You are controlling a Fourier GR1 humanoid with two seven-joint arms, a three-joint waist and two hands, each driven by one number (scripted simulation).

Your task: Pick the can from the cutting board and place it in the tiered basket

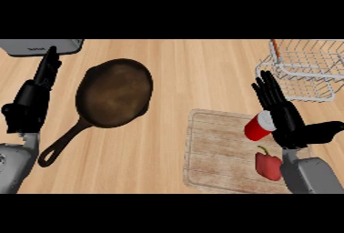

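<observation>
The red can [258, 127] stood tilted on the cutting board [215, 154], near the board's upper right corner, with the right hand [282, 113] right against its right side; the fingers were straight and spread, not curled round it, and the thumb stuck out to the right. A red bell pepper [269, 165] lay on the board just below the can, close to the board's right edge. The white wire tiered basket [306, 68] sat at the counter's upper right, just above the right hand's fingertips. A wide strip of bare wooden counter [194, 68] separated the board from the cast-iron skillet [111, 95] on the left. The left hand [33, 102] rested open at the left edge, fingers up, below a grey appliance [40, 46].
</observation>
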